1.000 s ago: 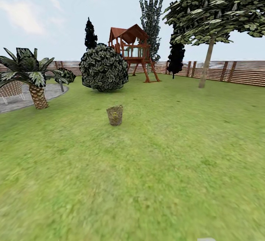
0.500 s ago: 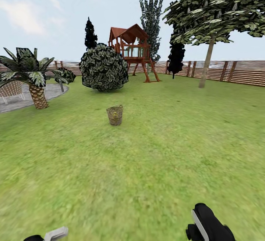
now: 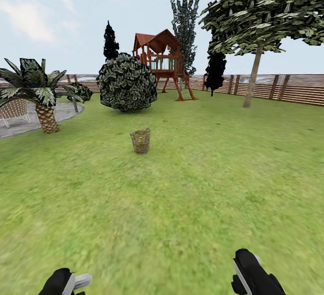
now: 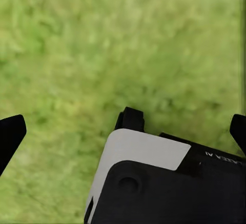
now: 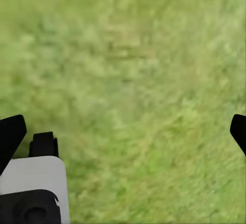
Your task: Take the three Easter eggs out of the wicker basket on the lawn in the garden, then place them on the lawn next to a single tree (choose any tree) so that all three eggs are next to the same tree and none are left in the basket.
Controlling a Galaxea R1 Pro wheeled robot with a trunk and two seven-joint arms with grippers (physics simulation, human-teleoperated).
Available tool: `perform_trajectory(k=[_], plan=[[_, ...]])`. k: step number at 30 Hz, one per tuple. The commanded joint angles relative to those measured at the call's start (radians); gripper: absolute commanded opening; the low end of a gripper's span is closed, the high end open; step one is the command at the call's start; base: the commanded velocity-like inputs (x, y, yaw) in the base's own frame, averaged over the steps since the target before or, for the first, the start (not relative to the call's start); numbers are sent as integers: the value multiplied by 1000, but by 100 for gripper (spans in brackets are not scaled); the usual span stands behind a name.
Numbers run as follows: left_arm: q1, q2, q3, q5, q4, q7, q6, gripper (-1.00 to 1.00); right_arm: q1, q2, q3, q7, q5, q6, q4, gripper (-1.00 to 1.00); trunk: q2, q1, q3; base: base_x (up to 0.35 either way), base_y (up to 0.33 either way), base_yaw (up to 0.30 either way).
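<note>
Since half a second ago our left arm has risen further into the lower left of the head view, its black and grey end now plainer, while the right arm at the lower right has barely shifted; the scene itself has not moved. In the left wrist view the left claw point(image 4: 123, 131) is spread wide, its dark fingertips point(image 4: 10, 134) at opposite edges of the frame over bare grass, with a black and white part of our own body below them. The right claw point(image 5: 123, 131) is likewise spread wide, pointing down at the lawn point(image 3: 202, 187). The wicker basket point(image 3: 140, 140) stands upright on the grass at the middle of the head view, well apart from both arms, and a speck of yellow shows through its weave, too small for us to count the eggs. The tree point(image 3: 253, 77) with the pale trunk rises at the upper right near the slatted fence point(image 3: 297, 89). A round bush point(image 3: 127, 82) and a wooden playset point(image 3: 162, 61) stand beyond the basket, a palm point(image 3: 42, 101) at the left beside a grey paved patch point(image 3: 63, 111). Open grass lies between us and the basket.
</note>
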Motion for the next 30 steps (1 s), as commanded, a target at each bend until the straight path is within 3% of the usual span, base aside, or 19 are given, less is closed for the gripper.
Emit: perform_trajectory(k=[1,5,7,13,18,24,30], plan=[[-3,-5,0,7,0,7,4,100,0,-1,-3,4,3,4,-1,100,-1,0,-1,0,0,0],[-6,-49,-2,2,4,15,5,100,1,19,5,9,5,13,8,100,-1,0,-1,0,0,0],[-7,-55,0,2,1,15,5,100,1,25,0,10,3,3,32,100,-1,0,-1,0,0,0],[-7,-48,3,5,-34,5,4,100,1,25,-44,10,2,-20,6,100,-1,0,-2,0,0,0],[-7,-43,4,5,-39,4,-2,100,1,-3,-53,9,2,-23,-11,100,-1,0,-2,63,11,73],[-7,-37,5,10,-39,2,-36,100,1,-11,-95,8,2,-21,-19,100,-1,0,-2,294,6,205],[-7,-31,7,9,-39,3,-40,100,1,-2,-94,11,3,-21,-20,100,-1,0,-2,335,0,24]])
